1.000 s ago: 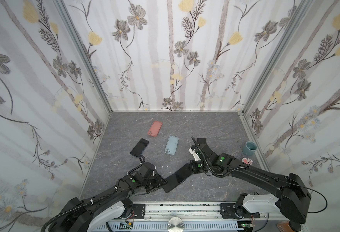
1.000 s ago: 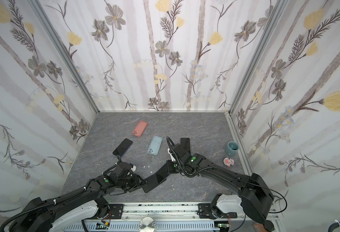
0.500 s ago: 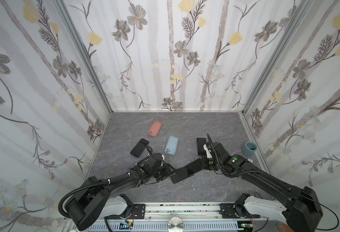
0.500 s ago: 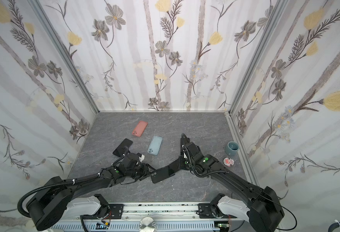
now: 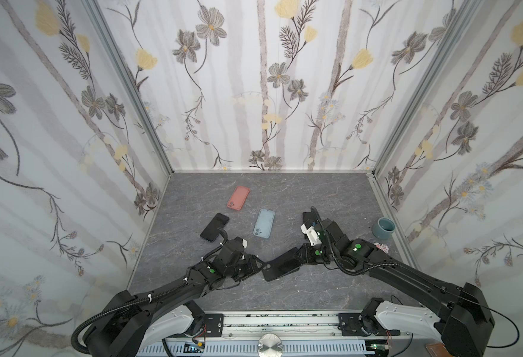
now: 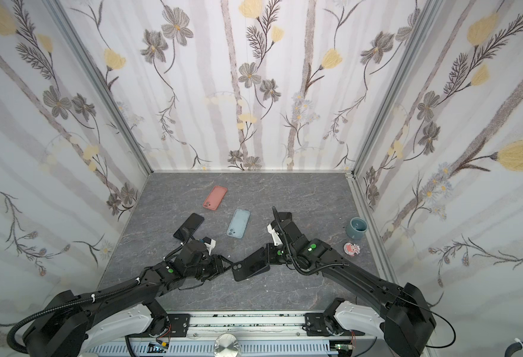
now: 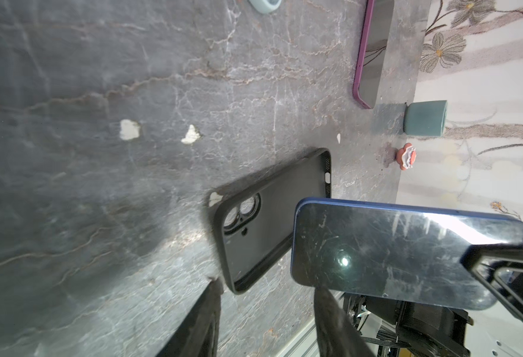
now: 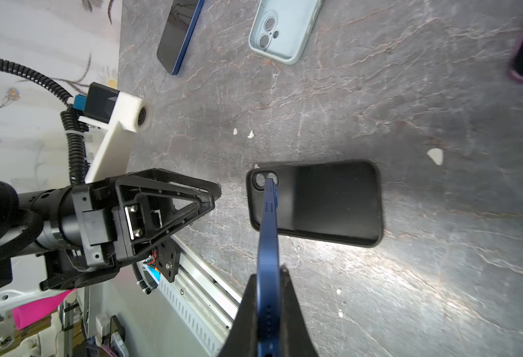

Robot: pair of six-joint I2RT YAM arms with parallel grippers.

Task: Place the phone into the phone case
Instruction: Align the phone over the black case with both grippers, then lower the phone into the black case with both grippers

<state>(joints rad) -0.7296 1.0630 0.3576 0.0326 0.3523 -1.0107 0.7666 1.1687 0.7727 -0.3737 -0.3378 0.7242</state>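
Note:
The black phone case [image 5: 269,272] lies open side up on the grey table, also seen in the other top view [image 6: 241,269]. My right gripper [image 8: 269,275] is shut on a dark blue phone [image 8: 268,222] and holds it tilted over the case [image 8: 316,204], its free end above the camera cut-out. In the left wrist view the phone [image 7: 393,253] overlaps the case [image 7: 263,222]; whether they touch is unclear. My left gripper [image 7: 268,290] is open, with one fingertip [image 7: 215,287] beside the case's near corner. In both top views it [image 5: 254,267] sits just left of the case, and the right gripper [image 5: 305,258] sits right of it.
A pink case [image 5: 238,197], a light blue case [image 5: 264,223] and a black phone [image 5: 214,227] lie further back. A purple-edged phone [image 7: 373,52] lies behind the right arm. A blue-grey cup [image 5: 383,227] and a small pink figure [image 6: 351,248] stand by the right wall.
My left gripper has reached further out and to the right, up to the case's end. My right gripper has moved only a little, with the phone still in it.

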